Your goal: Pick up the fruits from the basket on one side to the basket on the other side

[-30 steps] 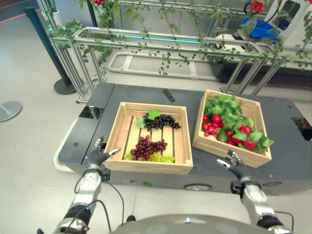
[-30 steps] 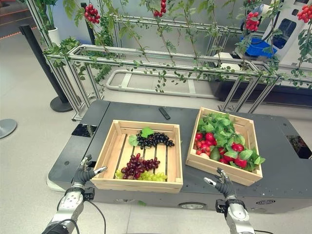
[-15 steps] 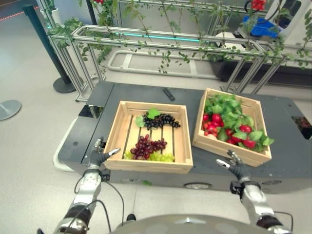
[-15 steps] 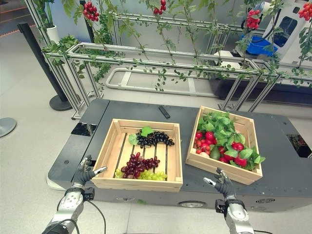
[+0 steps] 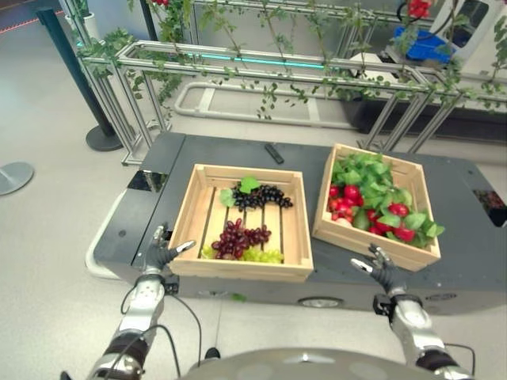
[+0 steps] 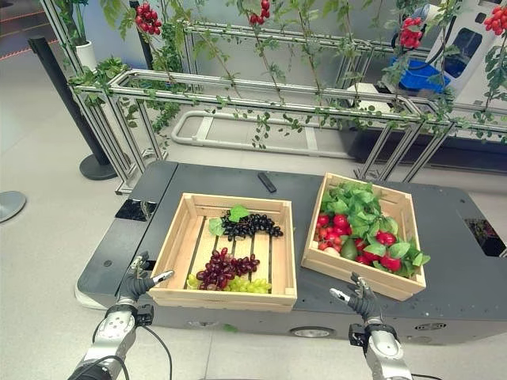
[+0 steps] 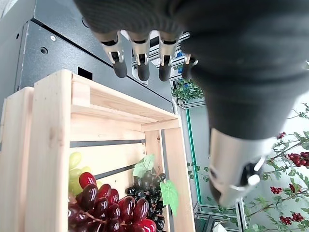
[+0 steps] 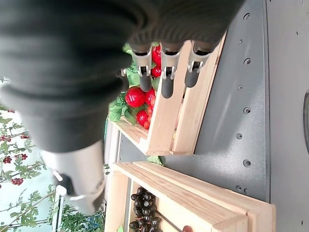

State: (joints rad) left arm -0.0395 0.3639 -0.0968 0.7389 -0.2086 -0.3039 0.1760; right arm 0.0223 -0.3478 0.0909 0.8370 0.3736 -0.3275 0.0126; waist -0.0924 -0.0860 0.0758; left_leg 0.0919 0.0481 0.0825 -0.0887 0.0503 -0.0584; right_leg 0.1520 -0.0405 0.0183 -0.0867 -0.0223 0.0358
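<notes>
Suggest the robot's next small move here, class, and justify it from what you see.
Probably reach the left hand forward over the left crate's near rim toward the red grapes: both hands are open and empty, the right hand short of the right crate.

I see a dark platform (image 5: 459,206) carrying everything, with a small black bar (image 5: 274,153) lying near its far edge. Beyond it stands a metal rail frame (image 5: 261,67) hung with leafy vines (image 6: 273,36), and a black post (image 5: 79,79) off its far left corner.
</notes>
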